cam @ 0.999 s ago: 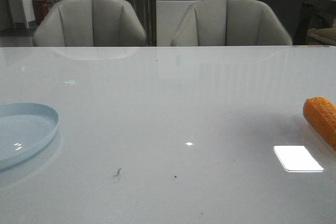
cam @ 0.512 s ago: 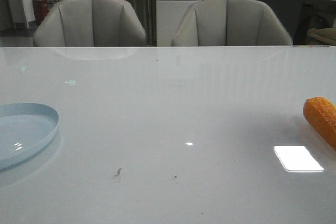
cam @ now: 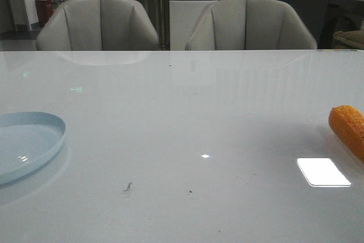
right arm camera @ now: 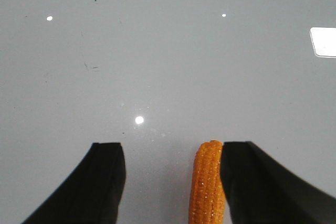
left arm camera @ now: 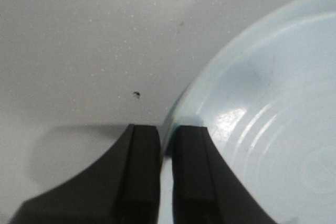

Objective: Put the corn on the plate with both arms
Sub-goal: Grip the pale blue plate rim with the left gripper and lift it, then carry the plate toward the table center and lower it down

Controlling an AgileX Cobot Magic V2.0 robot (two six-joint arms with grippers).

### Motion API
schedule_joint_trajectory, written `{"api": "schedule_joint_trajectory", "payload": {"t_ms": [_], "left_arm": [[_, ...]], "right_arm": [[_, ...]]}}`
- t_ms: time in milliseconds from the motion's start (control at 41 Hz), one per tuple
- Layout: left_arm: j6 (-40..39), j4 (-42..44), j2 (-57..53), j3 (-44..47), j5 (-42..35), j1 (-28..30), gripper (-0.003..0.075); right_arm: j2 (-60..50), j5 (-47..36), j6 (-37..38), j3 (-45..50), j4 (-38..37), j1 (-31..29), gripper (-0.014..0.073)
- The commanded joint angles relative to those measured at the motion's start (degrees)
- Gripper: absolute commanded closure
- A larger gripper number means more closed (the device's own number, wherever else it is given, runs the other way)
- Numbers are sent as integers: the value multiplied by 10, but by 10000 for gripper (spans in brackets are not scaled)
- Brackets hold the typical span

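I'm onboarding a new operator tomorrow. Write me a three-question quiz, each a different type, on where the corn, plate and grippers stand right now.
1. True or false: the corn already lies on the plate.
2. Multiple choice: the left gripper has its fingers (A) spread wide over bare table, (B) close together on either side of the plate's rim, (C) around the corn.
3. Fill in: in the right wrist view, the right gripper is ___, with the corn on the table beyond its fingers.

Key: 1 false; 2 B; 3 open.
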Motion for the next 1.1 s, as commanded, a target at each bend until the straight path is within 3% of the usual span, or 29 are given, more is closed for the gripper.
{"api": "schedule_joint_trajectory", "payload": {"t_ms": [0,244,633,780,1072], "left_arm": [[0,-7,-18,-8,-8,-3,629],[30,-41,-19,-58,47,-3,629],[73,-177,-20,-247,173,-25,629],[74,-245,-20,-300,176,-58,629],[67,-262,-18,-326,155,-166,629]], "right_arm": [[-7,-40,-1,-21,5,-2,87],[-7,-39,-1,-21,5,-2,87],[-7,-37,-1,-21,5,-2,87],[-7,-37,-1,-21,5,-2,87],[-7,-37,-1,-21,5,-2,87]]}}
